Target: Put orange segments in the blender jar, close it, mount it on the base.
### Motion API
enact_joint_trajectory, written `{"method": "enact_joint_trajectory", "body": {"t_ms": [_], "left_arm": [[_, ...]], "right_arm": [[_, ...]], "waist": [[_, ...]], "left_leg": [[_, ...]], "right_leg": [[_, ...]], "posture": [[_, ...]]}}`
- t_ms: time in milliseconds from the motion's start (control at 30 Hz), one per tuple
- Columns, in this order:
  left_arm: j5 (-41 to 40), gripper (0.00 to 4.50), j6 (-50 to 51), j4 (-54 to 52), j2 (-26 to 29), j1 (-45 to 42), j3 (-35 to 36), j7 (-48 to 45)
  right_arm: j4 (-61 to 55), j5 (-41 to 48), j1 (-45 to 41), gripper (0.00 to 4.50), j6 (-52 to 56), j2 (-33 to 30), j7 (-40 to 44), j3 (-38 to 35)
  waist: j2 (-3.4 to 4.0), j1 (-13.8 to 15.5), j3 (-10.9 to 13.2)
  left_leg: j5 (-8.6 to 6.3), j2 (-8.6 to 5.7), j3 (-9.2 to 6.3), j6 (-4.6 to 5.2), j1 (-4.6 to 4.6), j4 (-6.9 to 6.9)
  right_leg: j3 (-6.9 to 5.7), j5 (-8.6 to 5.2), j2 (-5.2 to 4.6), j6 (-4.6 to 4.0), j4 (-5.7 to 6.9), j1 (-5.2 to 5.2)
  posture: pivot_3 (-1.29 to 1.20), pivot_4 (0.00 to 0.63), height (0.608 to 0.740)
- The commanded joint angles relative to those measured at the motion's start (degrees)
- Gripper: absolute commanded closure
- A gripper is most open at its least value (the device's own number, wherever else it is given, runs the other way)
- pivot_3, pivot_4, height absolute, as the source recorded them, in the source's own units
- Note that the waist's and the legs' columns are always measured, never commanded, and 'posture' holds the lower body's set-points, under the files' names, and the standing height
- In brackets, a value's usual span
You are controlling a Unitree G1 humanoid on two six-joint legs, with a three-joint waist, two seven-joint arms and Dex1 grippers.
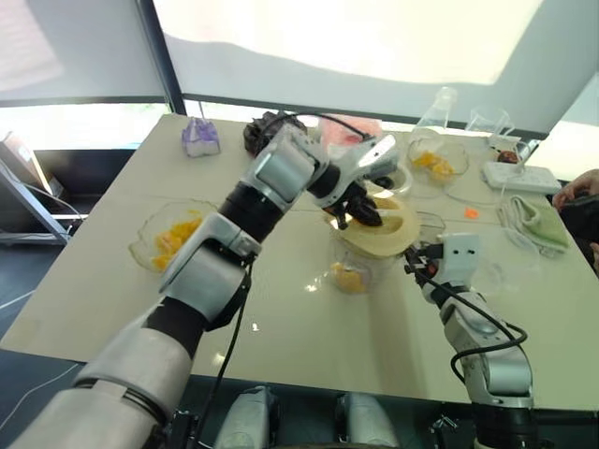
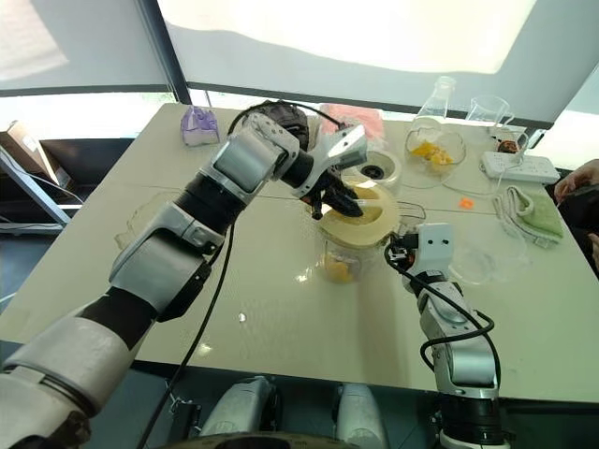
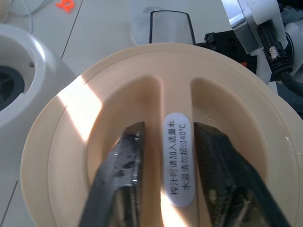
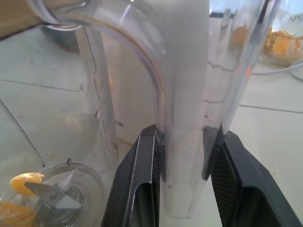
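The clear blender jar (image 1: 356,271) stands mid-table with a few orange segments (image 4: 21,182) by the blade at its bottom. A cream round lid (image 3: 94,142) rests on its mouth, looking slightly tilted. My left gripper (image 3: 165,130) points down onto the lid. It is open, its fingers (image 3: 128,161) straddling the lid's labelled centre ridge in the two recesses. My right gripper (image 4: 187,135) is shut on the jar's clear side handle (image 4: 184,94). The cream-white base (image 2: 374,171) stands just behind the jar.
A glass bowl of orange segments (image 1: 168,236) sits at the left and another (image 1: 435,161) at the back right. A flask (image 1: 440,105), a white power strip (image 1: 519,176), a green cloth (image 1: 541,220) and a person's hand (image 1: 580,187) are at the right.
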Motion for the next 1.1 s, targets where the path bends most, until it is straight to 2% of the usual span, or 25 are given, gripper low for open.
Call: {"method": "enact_joint_trajectory", "body": {"t_ms": [33, 67, 167, 267, 400, 667, 767, 867, 1000, 1100], "left_arm": [[3.3, 1.20, -2.0, 1.9, 0.6, 4.5, -5.9, -0.2], [2.9, 0.77, -3.2, 0.8, 1.0, 4.5, -5.4, -0.8], [-0.1, 0.77, -6.6, -2.8, 2.1, 2.7, -1.0, -2.3], [-3.1, 0.77, -5.8, -4.7, 3.1, -1.3, 3.5, -2.3], [-6.3, 0.77, -4.0, -7.2, 5.4, -5.3, 7.2, -2.6], [-7.0, 0.77, -7.6, -11.4, 9.6, -8.0, 8.2, -1.8], [-8.9, 0.77, -6.4, -9.8, 10.8, -9.5, 11.7, 0.0], [-10.6, 0.77, -9.0, -10.5, 13.9, -6.0, 16.5, 3.2], [-14.7, 0.77, -3.9, -17.6, 17.0, 3.8, 22.7, 8.5], [-16.2, 0.77, -0.5, -28.1, 18.8, 16.6, 25.5, 13.4]], "right_arm": [[-4.5, 0.2, -0.8, 3.60, -1.4, -0.2, 2.2, 2.3], [-4.6, 0.2, -0.6, 3.60, -1.4, -0.3, 2.3, 2.4], [-4.9, 0.2, 0.2, 3.60, -1.5, -0.3, 2.5, 2.4], [-4.9, 0.2, 0.6, 3.60, -1.5, -0.3, 2.7, 2.3], [-4.6, 0.1, 0.7, 3.60, -1.6, -0.4, 3.0, 2.3], [-3.4, -0.1, -0.2, 3.60, -1.5, -0.9, 4.4, 1.8], [-3.8, 0.0, -0.1, 3.60, -1.4, -1.3, 4.6, 1.1], [-6.1, 0.2, 0.5, 3.60, -0.9, -1.5, 3.8, -0.2], [-10.9, 1.2, 0.6, 3.60, 1.9, -1.2, 1.9, -2.5], [-16.1, 3.0, -0.1, 3.60, 6.4, -2.0, 1.3, -4.5]], "waist": [[0.16, -0.6, 0.0], [0.23, -0.7, 0.0], [0.32, -0.5, 0.1], [0.46, -0.5, 0.2], [0.64, -0.7, 0.6], [0.59, -1.2, 1.2], [0.59, -1.5, 1.3], [0.65, -2.0, 1.3], [0.78, -1.9, 1.4], [0.81, -1.7, 1.4]], "left_leg": [[0.00, -0.01, 0.01, 0.00, -0.01, -0.09], [0.00, -0.03, 0.02, 0.01, -0.04, -0.16], [0.01, -0.05, 0.03, 0.01, -0.04, -0.40], [0.05, -0.05, 0.03, -0.04, -0.30, -0.45], [0.16, -0.11, 0.12, -0.15, -1.23, -0.44], [0.16, -0.07, 0.16, -0.14, -1.16, -0.67], [0.17, -0.07, 0.15, -0.14, -1.13, -0.66], [0.17, -0.07, 0.17, -0.14, -1.07, -0.66], [0.18, -0.08, 0.18, -0.15, -0.86, -0.66], [0.41, -0.06, 0.05, -0.56, -0.99, -0.66]], "right_leg": [[0.01, 0.00, -0.04, 0.00, -0.01, -0.03], [0.01, 0.00, -0.07, 0.00, -0.02, -0.03], [0.00, 0.00, -0.08, 0.00, 0.00, -0.07], [-0.02, 0.00, -0.08, 0.00, 0.05, -0.39], [0.00, 0.04, 0.04, 0.05, 0.20, -1.38], [-0.02, -0.02, 0.59, 0.56, 0.29, -1.45], [-0.01, -0.02, 0.62, 0.56, 0.38, -1.44], [0.04, -0.02, 0.62, 0.59, 0.47, -1.45], [0.16, -0.20, 0.57, 0.82, 1.01, -1.47], [0.14, -0.20, 0.58, 0.81, 1.13, -1.60]], "posture": [[0.00, 0.150, 0.740], [0.00, 0.150, 0.740], [0.00, 0.150, 0.740], [0.00, 0.150, 0.740], [0.00, 0.150, 0.740], [0.00, 0.150, 0.740], [0.00, 0.150, 0.740], [0.00, 0.150, 0.740], [0.00, 0.150, 0.740], [0.00, 0.150, 0.740]]}}
